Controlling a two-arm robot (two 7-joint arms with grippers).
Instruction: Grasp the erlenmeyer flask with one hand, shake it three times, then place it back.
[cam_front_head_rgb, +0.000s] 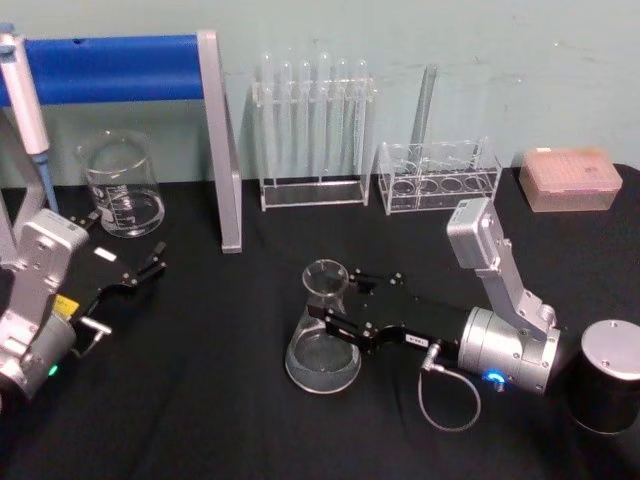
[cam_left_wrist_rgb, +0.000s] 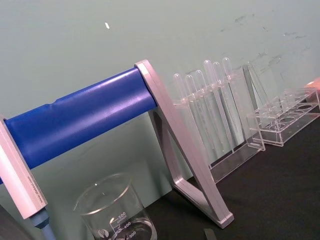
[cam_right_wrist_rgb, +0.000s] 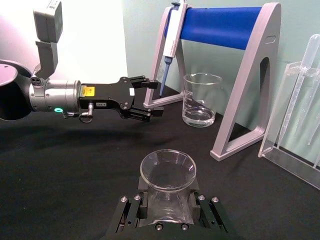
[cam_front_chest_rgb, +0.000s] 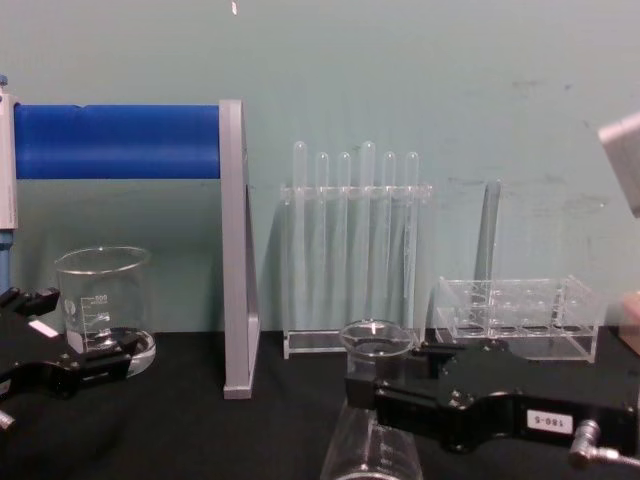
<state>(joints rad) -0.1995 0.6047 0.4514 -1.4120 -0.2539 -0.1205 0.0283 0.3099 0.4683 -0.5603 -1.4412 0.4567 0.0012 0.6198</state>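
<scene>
**Right gripper at the flask neck**

The erlenmeyer flask (cam_front_head_rgb: 322, 350) stood upright on the black bench (cam_front_head_rgb: 220, 400), in front of the test-tube racks. The right gripper (cam_front_head_rgb: 335, 298) reached in from the right, its jaws closed on either side of the flask's neck just under the flared rim. The left gripper (cam_front_head_rgb: 145, 268) hung low at the left, jaws apart and empty, near the beaker (cam_front_head_rgb: 122, 190).

Black table (cam_front_head_rgb: 200, 410), erlenmeyer flask (cam_front_head_rgb: 322, 352), beaker (cam_front_head_rgb: 122, 190), blue-barred stand (cam_front_head_rgb: 222, 150), test-tube rack (cam_front_head_rgb: 312, 192), low rack (cam_front_head_rgb: 440, 188), pink box (cam_front_head_rgb: 570, 180).
</scene>
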